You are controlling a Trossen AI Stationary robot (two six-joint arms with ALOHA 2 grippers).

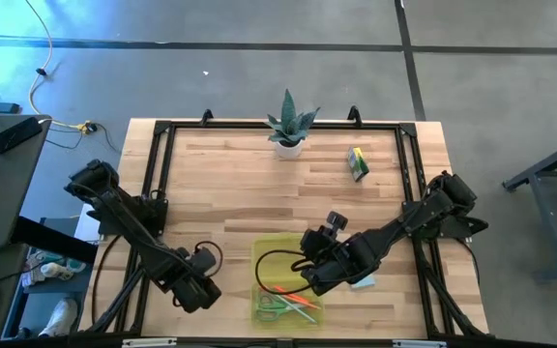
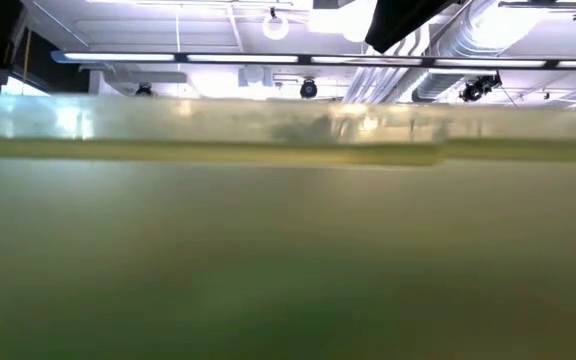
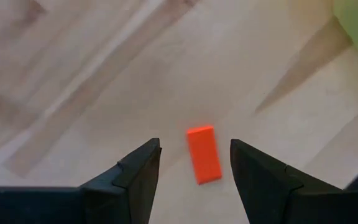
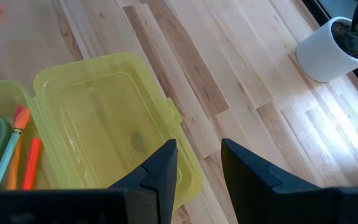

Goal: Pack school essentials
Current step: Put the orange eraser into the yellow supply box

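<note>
1. Left gripper [image 3: 194,163], fingers apart, hovers over the red eraser [image 3: 203,154] on the table [image 1: 240,184]; off-centre closing could flick it away.
2. Right gripper [image 4: 199,163], fingers apart, above the case [image 4: 114,130], which holds scissors [image 1: 277,306], pencils [image 1: 293,293] and probably a marker.
3. Crayon box [image 1: 358,163] lies well apart.

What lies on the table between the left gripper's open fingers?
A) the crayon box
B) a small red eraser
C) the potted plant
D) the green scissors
B: in the left wrist view, the small red eraser lies on the bare wood between the open fingers of the left gripper.
</note>
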